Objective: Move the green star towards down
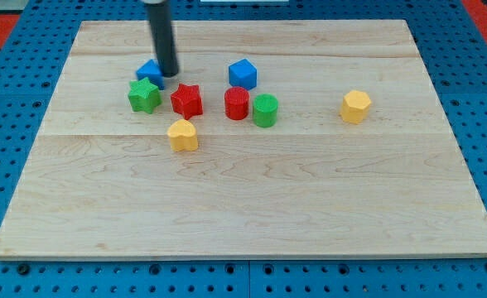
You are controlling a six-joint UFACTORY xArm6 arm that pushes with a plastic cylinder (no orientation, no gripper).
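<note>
The green star lies on the wooden board at the upper left. My tip is just above and to the right of the green star, right beside a blue block that the rod partly hides. A red star lies directly right of the green star, close to it.
A red cylinder and a green cylinder stand side by side near the middle. A blue cube lies above them. A yellow block lies below the red star. A yellow hexagon-like block lies at the right.
</note>
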